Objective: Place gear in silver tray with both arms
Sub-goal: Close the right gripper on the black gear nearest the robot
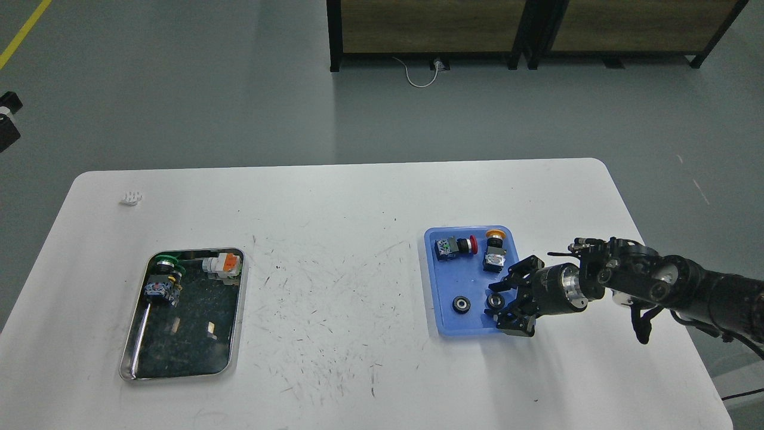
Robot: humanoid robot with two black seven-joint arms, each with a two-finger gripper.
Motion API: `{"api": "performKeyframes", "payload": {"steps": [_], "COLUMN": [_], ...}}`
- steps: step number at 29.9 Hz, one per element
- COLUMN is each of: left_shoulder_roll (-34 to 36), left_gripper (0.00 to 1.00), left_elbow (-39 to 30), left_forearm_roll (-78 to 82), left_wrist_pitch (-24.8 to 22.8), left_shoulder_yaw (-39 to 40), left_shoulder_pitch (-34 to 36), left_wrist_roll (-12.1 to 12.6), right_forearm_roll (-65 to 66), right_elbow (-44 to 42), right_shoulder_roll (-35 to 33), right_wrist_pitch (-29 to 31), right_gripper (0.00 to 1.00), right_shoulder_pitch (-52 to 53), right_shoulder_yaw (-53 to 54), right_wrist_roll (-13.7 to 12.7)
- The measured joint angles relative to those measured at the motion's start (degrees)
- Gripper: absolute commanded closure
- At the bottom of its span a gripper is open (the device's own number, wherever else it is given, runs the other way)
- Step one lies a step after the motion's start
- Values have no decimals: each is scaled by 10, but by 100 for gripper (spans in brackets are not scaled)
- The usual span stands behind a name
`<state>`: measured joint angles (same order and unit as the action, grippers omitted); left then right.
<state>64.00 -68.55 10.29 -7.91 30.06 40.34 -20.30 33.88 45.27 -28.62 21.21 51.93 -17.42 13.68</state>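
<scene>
Two small black round gears lie in the blue plastic tray [444, 280] on the right: one [461, 304] near its middle front, one [493, 300] to its right. My right gripper [506, 303] comes in from the right, is half open, and its fingers stand above and below the right gear, low over the tray's front right corner. The silver tray [191, 340] lies at the table's left. It holds a green-ringed switch [162, 280] and a white and orange part [222, 264]. My left gripper shows at the view's left edge.
The blue tray also holds a red-capped button [455, 246] and a yellow-capped button [494, 248] at its back. A small white piece [131, 197] lies at the table's far left. A black part [7, 122] of my left gripper shows at the view's left edge.
</scene>
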Motion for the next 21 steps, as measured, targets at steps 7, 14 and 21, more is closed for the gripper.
{"api": "performKeyframes", "payload": {"steps": [7, 14, 21], "left_shoulder_roll": [4, 8, 12], "left_gripper": [1, 1, 1], "left_elbow": [1, 0, 0], "left_forearm_roll": [0, 0, 0], "left_wrist_pitch": [0, 4, 7], "left_shoulder_yaw": [-1, -2, -2], "left_shoulder_pitch": [-1, -8, -14], "left_wrist_roll": [0, -1, -2], "right_forearm_roll": [-1, -1, -1], "right_elbow": [2, 3, 4], "right_shoulder_roll": [-5, -7, -10], "right_wrist_pitch": [9, 11, 19], "right_gripper": [60, 68, 76], "right_shoulder_pitch": [3, 3, 4], "right_shoulder_yaw": [1, 2, 3], "right_wrist_roll": [0, 1, 1]}}
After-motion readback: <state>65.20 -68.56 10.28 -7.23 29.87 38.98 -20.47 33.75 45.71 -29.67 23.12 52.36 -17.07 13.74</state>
